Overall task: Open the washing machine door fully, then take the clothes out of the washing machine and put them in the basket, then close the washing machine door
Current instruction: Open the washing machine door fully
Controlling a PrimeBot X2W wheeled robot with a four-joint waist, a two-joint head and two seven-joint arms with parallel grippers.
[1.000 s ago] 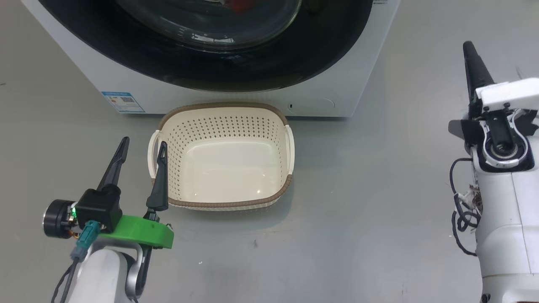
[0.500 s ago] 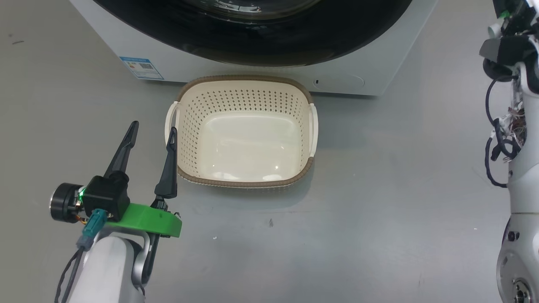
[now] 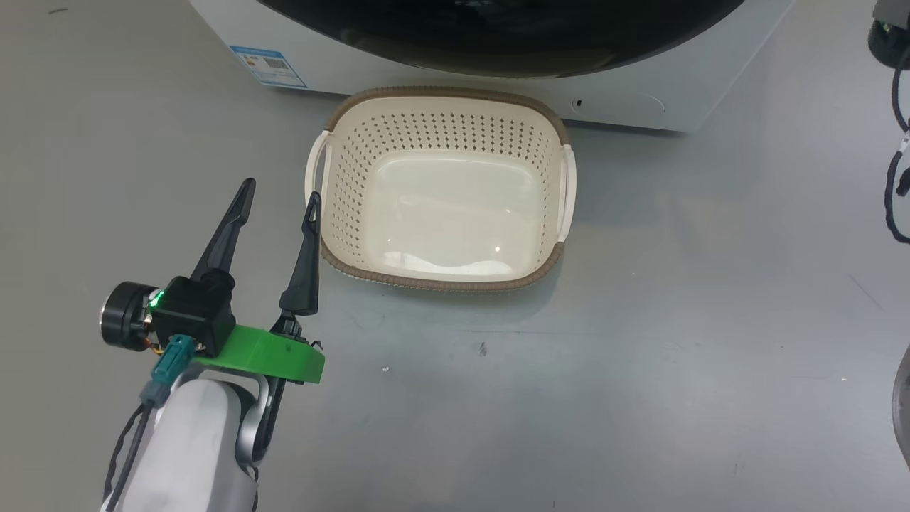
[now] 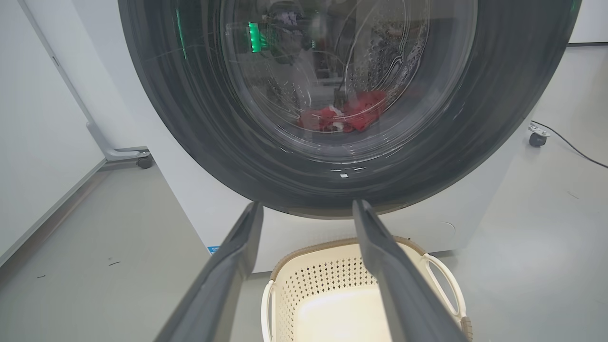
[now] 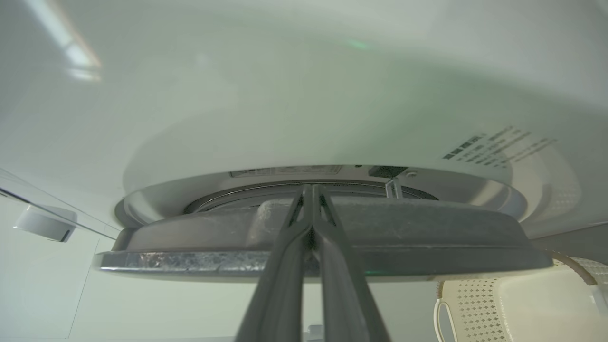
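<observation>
The cream basket (image 3: 441, 267) stands empty on the floor just in front of the white washing machine (image 3: 640, 99). The glossy black washing machine door (image 4: 190, 118) faces my left wrist camera, and the red clothes (image 4: 351, 114) lie in the drum behind its glass. My left gripper (image 3: 279, 193) hovers open beside the basket's left handle, holding nothing. In the right wrist view my right gripper (image 5: 311, 190) is shut, fingers pressed together. Its tips lie across the door's grey rim (image 5: 427, 247), seen edge-on, at the gap between the door and the machine front (image 5: 285, 95).
Grey floor surrounds the basket. A blue sticker (image 3: 269, 66) marks the machine's lower left corner. A white panel on a castered foot (image 4: 142, 161) stands left of the machine; a caster and cable (image 4: 536, 137) lie to its right. My right arm's cables (image 3: 897, 178) hang at the head view's right edge.
The head camera has shifted, so machine and basket sit higher and further right in the picture. My right arm has moved mostly out of the head view. The left gripper stays open.
</observation>
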